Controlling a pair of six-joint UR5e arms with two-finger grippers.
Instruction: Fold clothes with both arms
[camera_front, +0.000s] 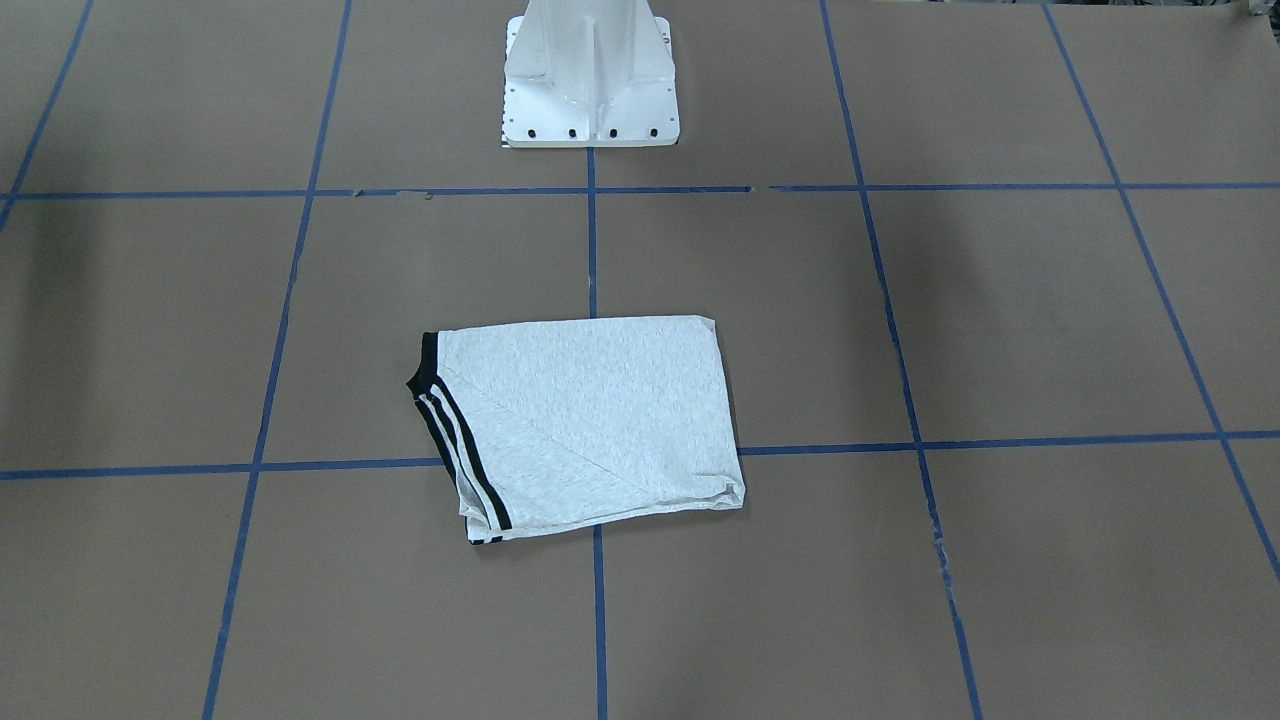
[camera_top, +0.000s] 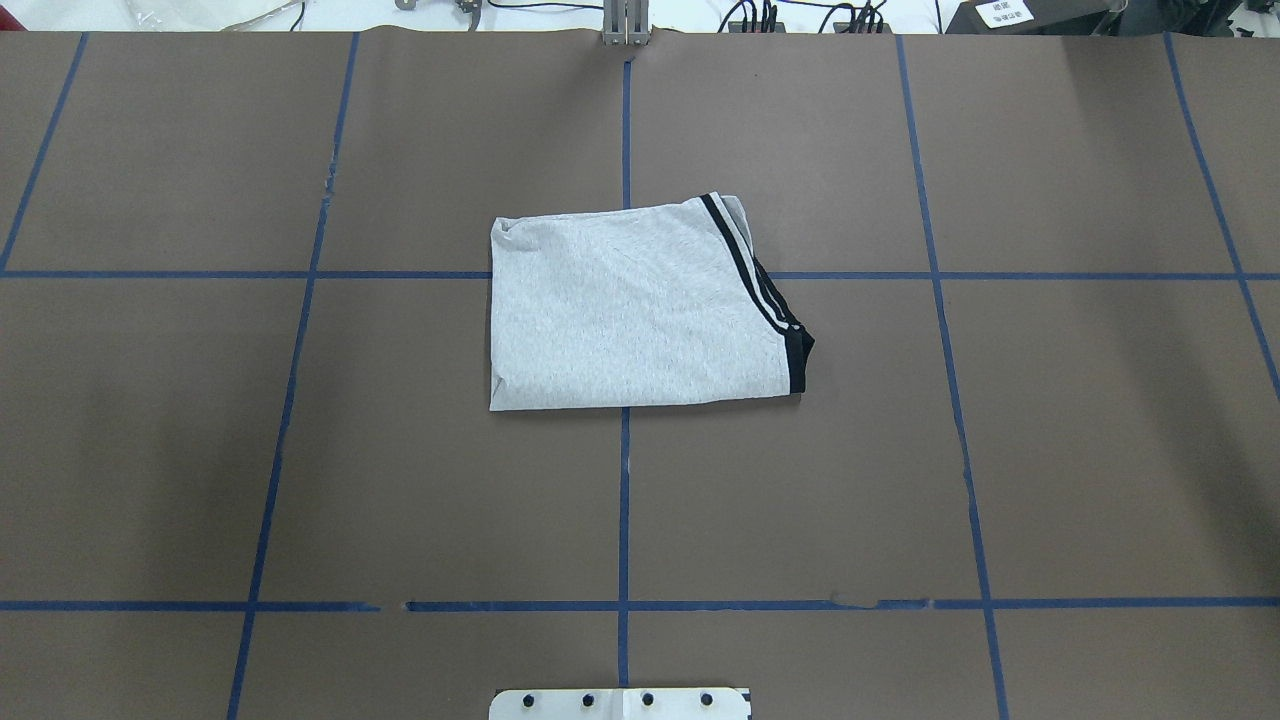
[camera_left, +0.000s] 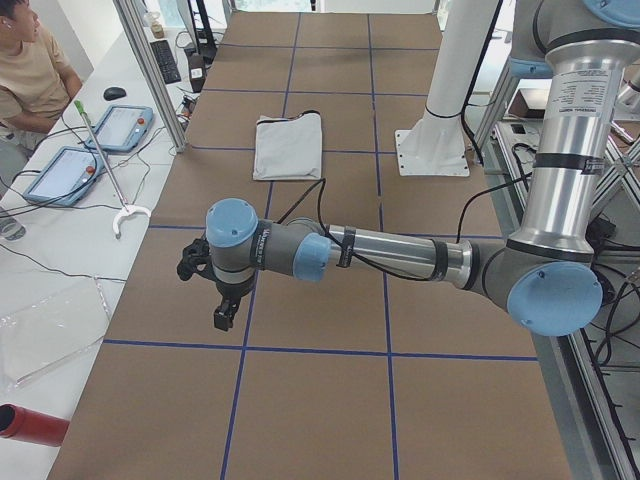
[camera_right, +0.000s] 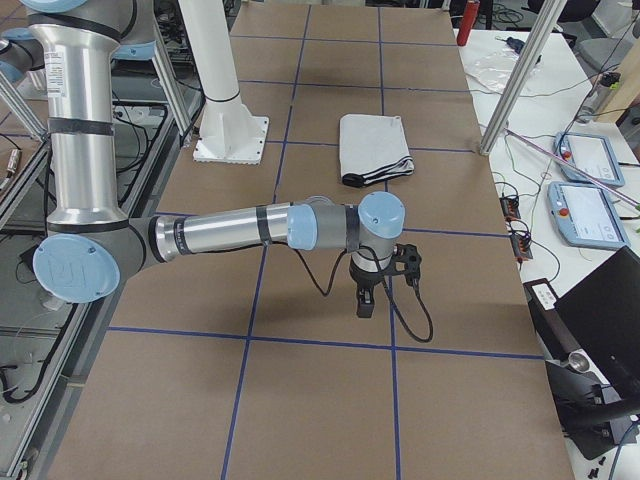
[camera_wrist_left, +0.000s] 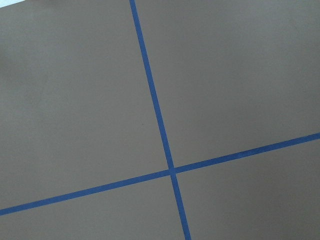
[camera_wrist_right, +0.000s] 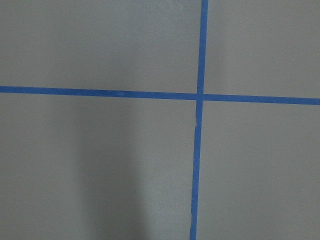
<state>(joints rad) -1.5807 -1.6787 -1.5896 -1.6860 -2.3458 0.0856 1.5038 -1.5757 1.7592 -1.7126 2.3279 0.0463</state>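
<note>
Well clear of both grippers, between them at centre of table (camera_top: 300, 450), shirt (camera_top: 630, 310) is laid flat as folded rectangle. Striped trim (camera_top: 755, 280) is turned toward right gripper (camera_right: 365, 305). Nothing is seen held by either. Opening of left gripper (camera_left: 225, 315) and of right is wide. Fabric is judged light, soft, limp and slip-prone. If refolded, stacked layers are best pinched together at corners.
</note>
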